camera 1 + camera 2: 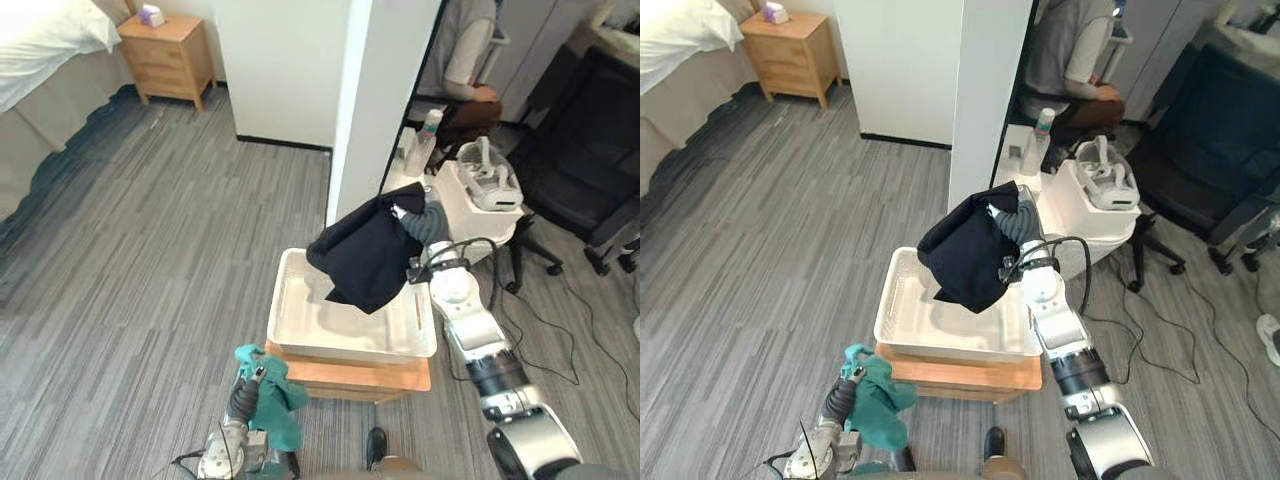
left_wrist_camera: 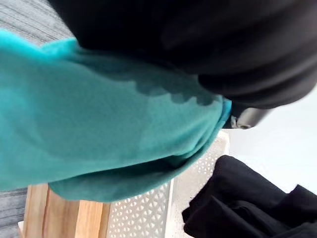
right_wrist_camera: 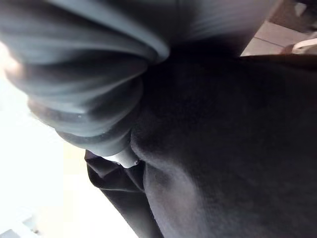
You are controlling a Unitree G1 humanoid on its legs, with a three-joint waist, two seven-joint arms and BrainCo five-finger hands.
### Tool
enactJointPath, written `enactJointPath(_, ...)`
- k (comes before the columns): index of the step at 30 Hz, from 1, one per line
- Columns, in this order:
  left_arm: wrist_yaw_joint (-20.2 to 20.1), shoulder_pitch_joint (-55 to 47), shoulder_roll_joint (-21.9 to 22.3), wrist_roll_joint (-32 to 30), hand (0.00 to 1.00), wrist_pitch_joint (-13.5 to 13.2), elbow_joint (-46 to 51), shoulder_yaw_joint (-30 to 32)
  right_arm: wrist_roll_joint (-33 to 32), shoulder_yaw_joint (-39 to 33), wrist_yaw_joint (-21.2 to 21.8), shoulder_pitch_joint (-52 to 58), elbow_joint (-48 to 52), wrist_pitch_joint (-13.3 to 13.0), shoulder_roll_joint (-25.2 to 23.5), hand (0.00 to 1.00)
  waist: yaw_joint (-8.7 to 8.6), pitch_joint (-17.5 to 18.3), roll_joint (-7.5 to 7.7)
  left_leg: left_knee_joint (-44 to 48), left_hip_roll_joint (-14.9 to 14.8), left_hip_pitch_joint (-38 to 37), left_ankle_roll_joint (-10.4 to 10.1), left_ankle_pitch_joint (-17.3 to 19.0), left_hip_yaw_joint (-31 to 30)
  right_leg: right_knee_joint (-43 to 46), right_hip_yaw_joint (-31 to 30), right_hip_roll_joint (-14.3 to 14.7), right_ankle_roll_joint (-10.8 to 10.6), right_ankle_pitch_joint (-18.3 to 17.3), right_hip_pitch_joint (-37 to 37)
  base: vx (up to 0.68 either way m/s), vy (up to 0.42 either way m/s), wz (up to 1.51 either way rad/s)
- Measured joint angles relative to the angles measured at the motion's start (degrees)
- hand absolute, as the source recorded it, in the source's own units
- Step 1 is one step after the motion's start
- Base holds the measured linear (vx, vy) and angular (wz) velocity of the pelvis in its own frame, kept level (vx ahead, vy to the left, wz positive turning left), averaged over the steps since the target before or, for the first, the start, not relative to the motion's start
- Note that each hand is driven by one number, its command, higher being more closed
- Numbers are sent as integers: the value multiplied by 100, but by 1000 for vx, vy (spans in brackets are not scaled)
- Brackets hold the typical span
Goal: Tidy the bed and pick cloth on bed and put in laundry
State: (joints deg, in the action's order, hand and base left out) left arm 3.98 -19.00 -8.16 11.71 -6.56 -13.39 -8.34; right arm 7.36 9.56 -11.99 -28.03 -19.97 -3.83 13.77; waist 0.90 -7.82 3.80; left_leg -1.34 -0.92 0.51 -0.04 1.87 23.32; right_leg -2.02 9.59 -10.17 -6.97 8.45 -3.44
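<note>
Left hand [image 1: 243, 400] hangs at the near-left corner of the white basket [image 1: 286, 300], just off the wooden stand [image 1: 345, 376] that carries it. A teal cloth [image 1: 282, 402] is draped over and below this hand. From my station I cannot tell how the hand is gripping it, as the cloth covers what the left wrist view would show. That view looks past the teal folds to the basket's perforated wall.

Over the far-right part of the basket, the right hand [image 1: 428, 222] is raised above the rim with a black cloth [image 1: 365, 250] bunched around it and hanging down over the inside of the basket. The cloth hides the hand, so I cannot tell its hold either. I also cannot tell whether the lowest fold touches the basket's floor.

Directly behind the basket stands a white partition [image 1: 385, 90]. To the basket's far right is a small white table [image 1: 482, 218], which carries a white headset [image 1: 488, 182] and a bottle [image 1: 430, 128]. Beyond that table a person [image 1: 470, 68] sits, and a black office chair [image 1: 580, 140] stands farther right.

Well away to the basket's far left, across the grey plank floor [image 1: 170, 230], a wooden nightstand [image 1: 170, 58] bears a small box [image 1: 151, 15]. The bed [image 1: 45, 45] with white linen lies just beside it.
</note>
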Motion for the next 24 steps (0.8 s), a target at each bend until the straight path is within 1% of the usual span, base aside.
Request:
enactJointPath(1, -73, 0, -19, 176, 100, -9, 177, -1, 0, -11, 12, 2, -260, 60, 16, 100, -10, -52, -87, -60, 5, 21, 11, -65, -63, -20, 19, 1, 5, -4, 0, -25, -40, 18)
enactJointPath(2, -117, -1, -19, 249, 100, -21, 278, -1, -1, -27, 18, 14, -378, 82, 17, 100, -17, -79, -130, -87, 5, 31, 11, -94, -91, -21, 38, 5, 13, -8, -5, -15, -37, 25)
enactJointPath(3, -165, -1, -20, 400, 100, -44, 497, 9, -2, -72, 43, 96, -493, 159, 16, 100, -23, -116, -189, -115, 6, 63, -10, -134, -130, -28, 71, 6, 43, -28, -18, -13, -30, 14)
enactJointPath(5, -223, -1, -20, 653, 100, -121, 709, 85, -7, -96, 85, 216, -601, 201, 13, 100, -21, -155, -252, -198, 8, 55, -24, -193, -133, -71, 78, 18, 45, -29, -21, -22, -41, 5)
enactJointPath(6, -267, 17, -13, 746, 100, -145, 770, 196, -8, -159, 92, 328, -603, 200, -12, 0, -23, -165, -269, -247, 16, 55, -18, -233, -132, -113, 76, 21, 45, -29, -21, -23, -42, 0)
enactJointPath(10, -261, 17, -15, 932, 100, -159, 887, 453, -13, -303, 93, 515, -751, 198, -91, 0, -113, -214, -349, -383, 32, -18, -41, -304, -112, -128, 43, 32, 45, -30, -22, -22, -20, -4)
enactJointPath(11, -262, 17, -25, 1030, 100, -160, 938, 492, -11, -296, 94, 527, -861, 198, -135, 0, -175, -224, -367, -428, 39, -38, -42, -325, -112, -129, 31, 33, 47, -30, -22, -36, -9, -5)
enactJointPath(12, -267, 39, -28, 1196, 100, -159, 1047, 509, -6, -295, 94, 582, -894, 198, -160, 0, -191, -234, -383, -431, 40, -47, -43, -325, -107, -129, 15, 33, 47, -31, -22, -32, -9, -5)
enactJointPath(14, -267, 46, -28, 1327, 100, -189, 1231, 538, -5, -295, 93, 624, -894, 198, -180, 0, -192, -246, -403, -431, 40, -55, -43, -325, -92, -129, -6, 33, 47, -31, -22, -26, -11, -5)
enactJointPath(15, -255, 123, -26, 1446, 100, -280, 1402, 625, 9, -293, 89, 625, -891, 197, -198, 0, -202, -259, -427, -431, 40, -61, -48, -328, -87, -129, -10, 33, 47, -31, -21, -31, -18, -1)
enactJointPath(17, -236, 335, -26, 1571, 100, -303, 1731, 839, 107, -277, 86, 635, -886, 197, -216, 0, -221, -271, -447, -434, 42, -77, -51, -330, -88, -146, 28, 31, 45, -32, 15, -23, -19, 6)
enactJointPath(19, -153, 731, -32, 1753, 100, -526, 2138, 1098, 476, -221, 80, 811, -677, 190, -220, 0, -230, -272, -457, -436, 39, -149, -56, -334, -116, -167, 108, 29, 43, -33, 134, -15, -19, 13)
enactJointPath(20, -125, 816, -37, 1813, 100, -589, 2245, 1153, 539, -185, 79, 855, -609, 188, -220, 0, -240, -272, -458, -437, 39, -169, -56, -334, -120, -172, 121, 28, 43, -33, 158, -15, -11, 8)
enactJointPath(21, -116, 973, -86, 1929, 100, -707, 2428, 1223, 679, -149, 79, 940, -489, 166, -231, 0, -283, -272, -458, -440, 40, -206, -55, -333, -116, -177, 125, 27, 43, -33, 194, 0, 0, 0)
enactJointPath(24, -114, 1352, -320, 2034, 100, -915, 2670, 1337, 696, -18, 82, 999, -310, 139, -236, 0, -326, -265, -460, -442, 42, -250, -54, -332, -91, -182, 124, 27, 43, -32, 224, 1, -6, -3)
